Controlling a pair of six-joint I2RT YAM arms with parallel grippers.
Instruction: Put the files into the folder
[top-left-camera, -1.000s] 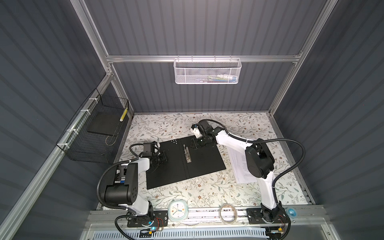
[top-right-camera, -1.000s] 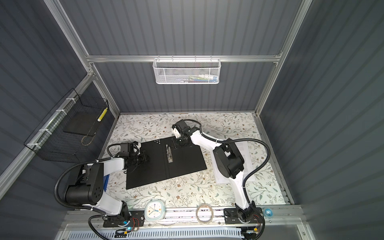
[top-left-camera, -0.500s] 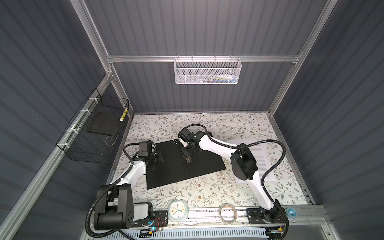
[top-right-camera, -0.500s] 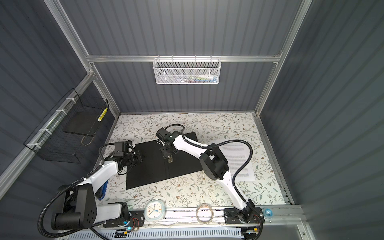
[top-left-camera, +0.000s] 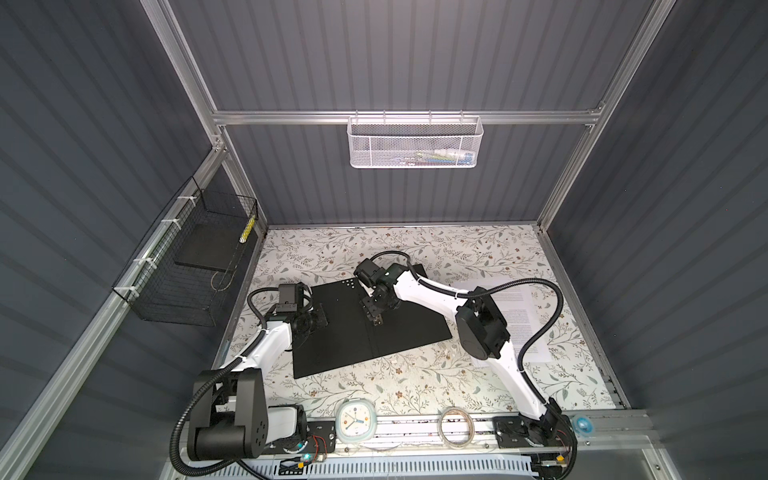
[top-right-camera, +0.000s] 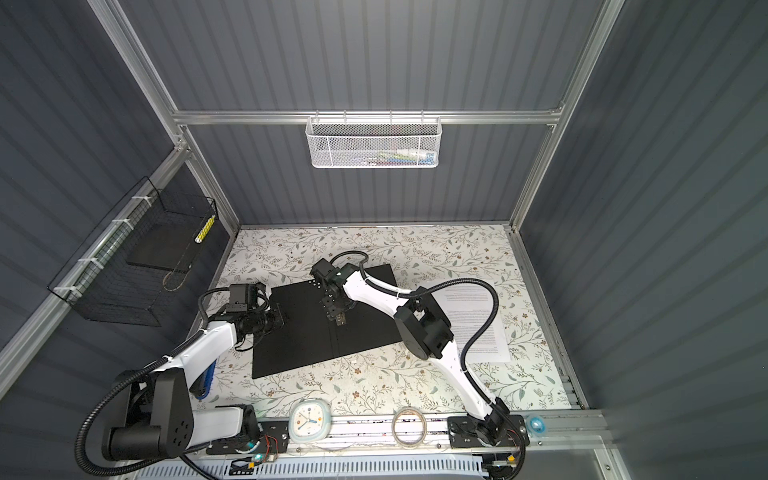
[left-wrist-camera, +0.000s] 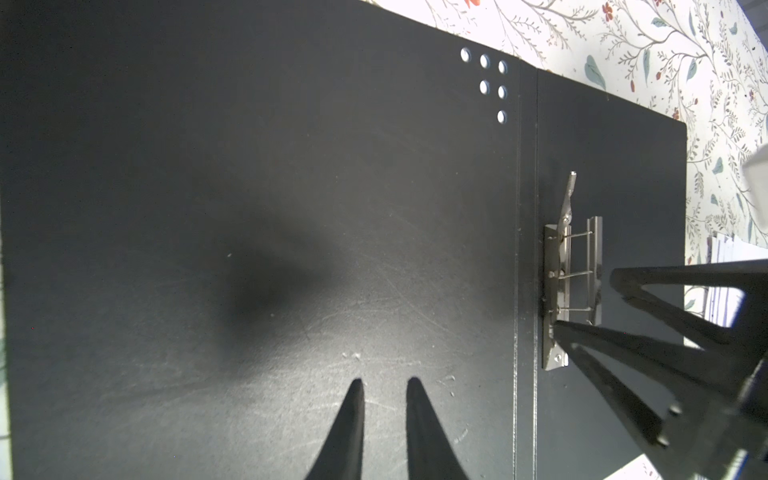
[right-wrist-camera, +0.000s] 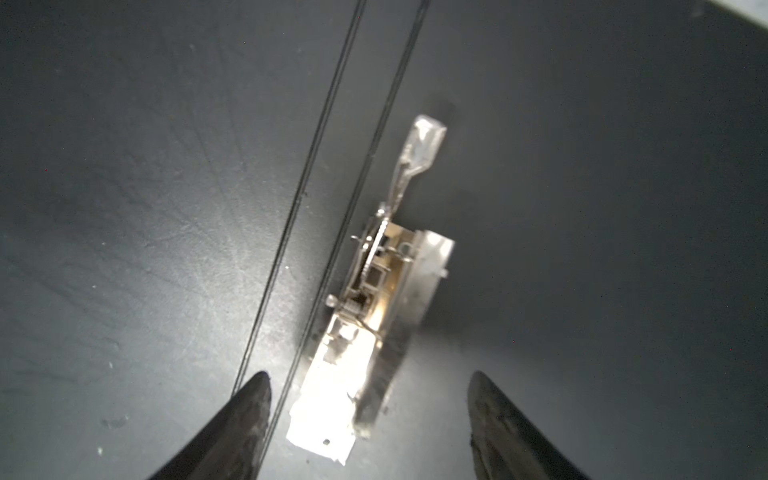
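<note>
From the front, the folder (top-left-camera: 340, 340) lies open on the counter (top-left-camera: 415, 386), black insides up. The left fingers (left-wrist-camera: 351, 428) sit over its left cover with a narrow gap between them and nothing in it. Further in, the right fingers (right-wrist-camera: 241, 432) stand wide apart either side of the clip (right-wrist-camera: 374, 291), gripping nothing. The files (top-right-camera: 469, 307) lie flat to the right of the folder, partly under the right arm. They look light and limp (likely to sag and fan out), so I'd pinch a free edge rather than press from above. Only the top views show the files properly. The left wrist view catches a sliver of them. The right wrist view shows none, but it gives the clip's lever close up.
</note>
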